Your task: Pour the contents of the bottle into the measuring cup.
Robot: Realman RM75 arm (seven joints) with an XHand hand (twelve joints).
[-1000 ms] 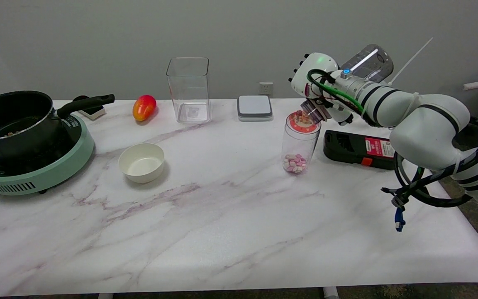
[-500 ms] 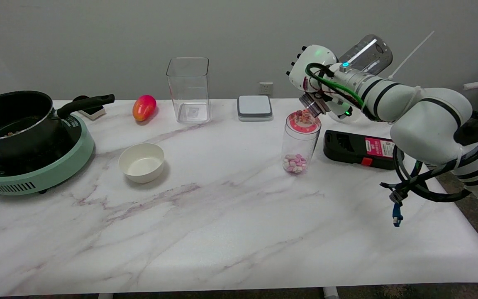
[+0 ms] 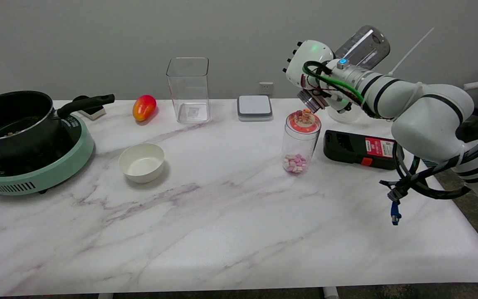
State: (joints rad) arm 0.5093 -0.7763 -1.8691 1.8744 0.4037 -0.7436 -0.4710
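Tilting the Bottle Over the Cup's Rim

Holding a clear bottle (image 3: 361, 41) with its neck slanting down and its base raised toward the wall, the right hand (image 3: 311, 70) hangs above the tabletop's (image 3: 222, 232) far right part; its fingers are clamped around the bottle. The bottle's mouth hangs just above the red rim of the measuring cup (image 3: 300, 143), which stands upright with pink and white pieces at its bottom. A black device (image 3: 359, 149) lies just beside the cup on the right. A grey box (image 3: 254, 107) sits near it, toward the far edge. Open tabletop spreads from the cup toward the near edge. A white bowl (image 3: 141, 162) and a tall clear container (image 3: 188, 89) stand well apart to the left.
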